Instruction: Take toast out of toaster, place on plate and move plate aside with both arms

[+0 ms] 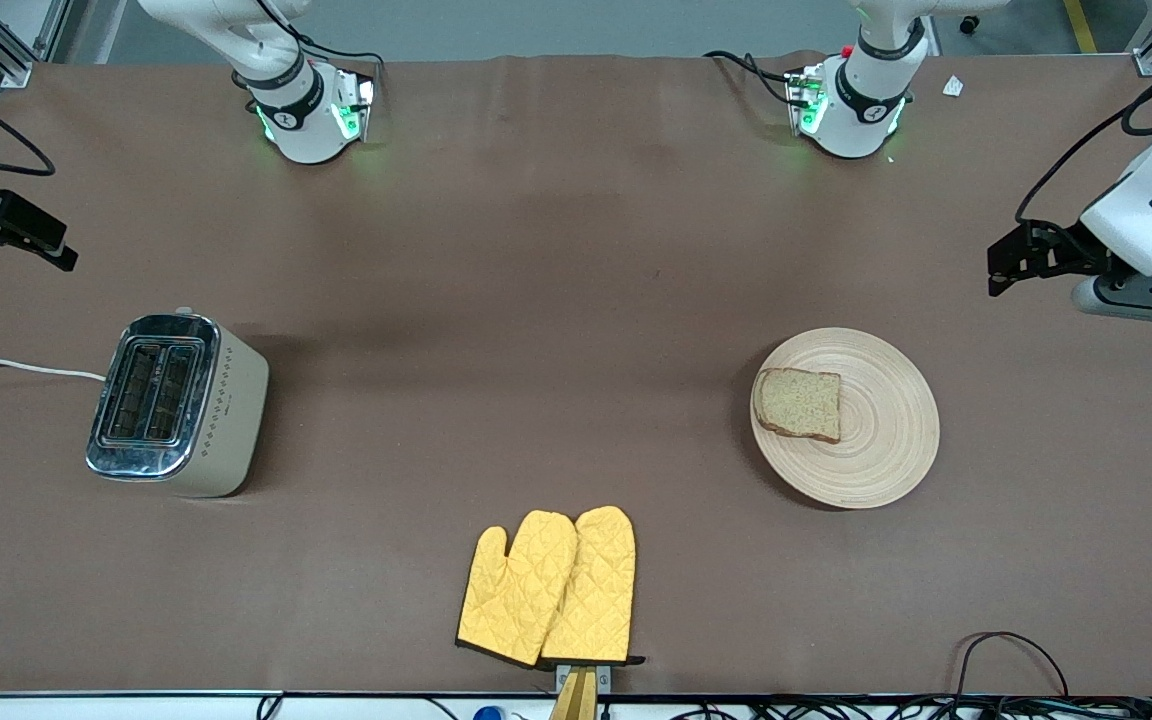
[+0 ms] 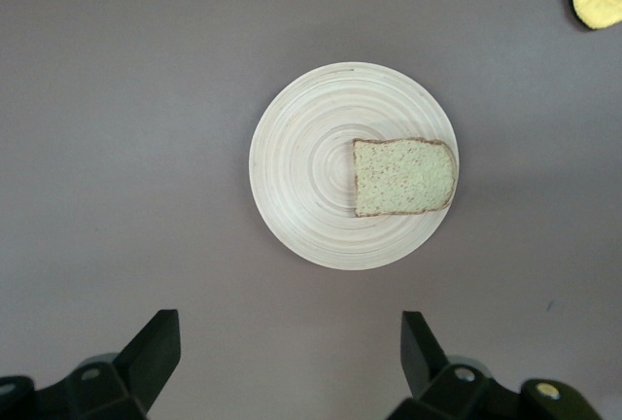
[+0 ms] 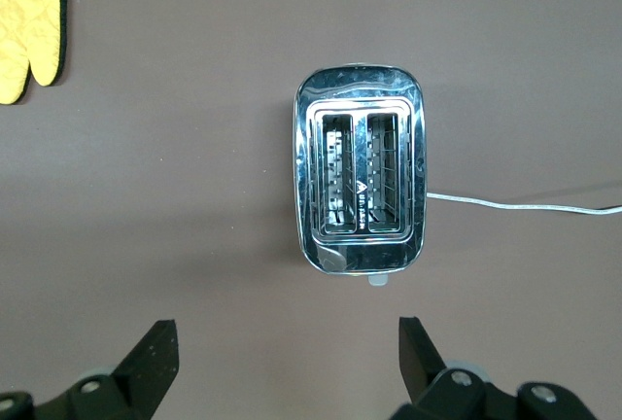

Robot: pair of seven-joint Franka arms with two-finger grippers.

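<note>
Round, flat plate (image 1: 886,450) of pale wood with concentric ring grain, lying on the brown matte table (image 1: 536,300) toward the left arm's end. On it rests the toast (image 1: 798,404), a squarish slice with a speckled tan crumb and a darker crust, set off-centre against the rim on the side toward the right arm's end. The left gripper (image 2: 287,352) hangs in the air above the table's edge at the left arm's end, jaws spread wide and empty. The right gripper (image 3: 282,357) hangs above the edge at the right arm's end, jaws likewise wide and empty. Below it stands a cream toaster (image 1: 176,403) with a chrome top and two empty slots, white cord (image 1: 16,367) attached. Two yellow quilted oven mitts (image 1: 548,588) lie overlapped, nearer the front camera than the plate and the toaster.
</note>
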